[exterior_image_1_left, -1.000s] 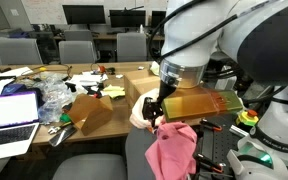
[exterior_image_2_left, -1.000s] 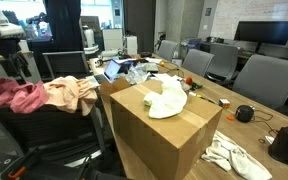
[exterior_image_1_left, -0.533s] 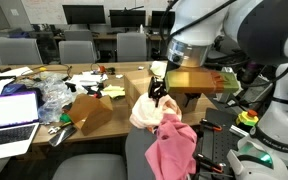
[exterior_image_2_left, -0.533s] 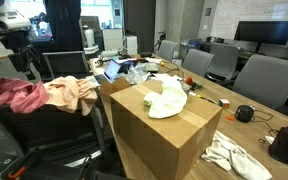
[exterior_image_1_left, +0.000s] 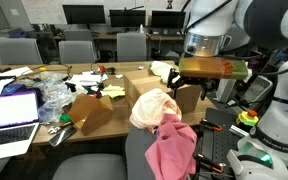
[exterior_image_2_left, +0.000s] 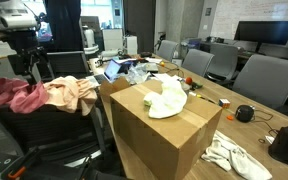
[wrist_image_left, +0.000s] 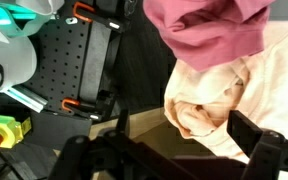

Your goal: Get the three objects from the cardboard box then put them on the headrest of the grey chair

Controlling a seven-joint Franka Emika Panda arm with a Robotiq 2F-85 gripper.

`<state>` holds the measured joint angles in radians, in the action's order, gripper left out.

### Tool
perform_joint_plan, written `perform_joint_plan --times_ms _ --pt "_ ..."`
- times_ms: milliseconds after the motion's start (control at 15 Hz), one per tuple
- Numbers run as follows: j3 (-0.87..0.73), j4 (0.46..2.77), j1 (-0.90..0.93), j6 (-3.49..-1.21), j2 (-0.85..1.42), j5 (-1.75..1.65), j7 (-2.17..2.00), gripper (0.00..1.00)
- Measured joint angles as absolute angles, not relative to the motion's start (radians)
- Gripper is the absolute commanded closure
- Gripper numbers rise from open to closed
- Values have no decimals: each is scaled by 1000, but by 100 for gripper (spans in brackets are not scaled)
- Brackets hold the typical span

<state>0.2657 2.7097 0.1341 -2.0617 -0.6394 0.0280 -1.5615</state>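
Note:
A pink cloth [exterior_image_1_left: 172,150] and a cream cloth [exterior_image_1_left: 154,108] lie draped over the headrest of the grey chair [exterior_image_1_left: 134,160]. They also show in an exterior view as pink cloth [exterior_image_2_left: 12,95] and cream cloth [exterior_image_2_left: 74,93]. A white cloth [exterior_image_2_left: 169,98] lies on top of the cardboard box [exterior_image_2_left: 159,140]. My gripper [exterior_image_1_left: 187,99] hangs open and empty, above and to the right of the cream cloth, apart from it. In the wrist view the open fingers [wrist_image_left: 174,162] frame the cream cloth [wrist_image_left: 219,100] below the pink cloth [wrist_image_left: 214,30].
A long table [exterior_image_1_left: 114,85] holds a laptop [exterior_image_1_left: 9,110], plastic bags, papers and a small cardboard piece [exterior_image_1_left: 89,110]. Office chairs [exterior_image_2_left: 259,75] line the table. Another white cloth [exterior_image_2_left: 229,157] lies by the box. A black robot base plate [wrist_image_left: 74,60] stands beside the chair.
My gripper moved away from the cream cloth, which still rests on the headrest. It rose and moved right, away from the chair.

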Motion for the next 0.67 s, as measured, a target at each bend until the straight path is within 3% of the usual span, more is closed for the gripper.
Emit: perform_joint_plan --times_ms 667 --pt "259 2757 103 -1893 -805 104 -1664 0"
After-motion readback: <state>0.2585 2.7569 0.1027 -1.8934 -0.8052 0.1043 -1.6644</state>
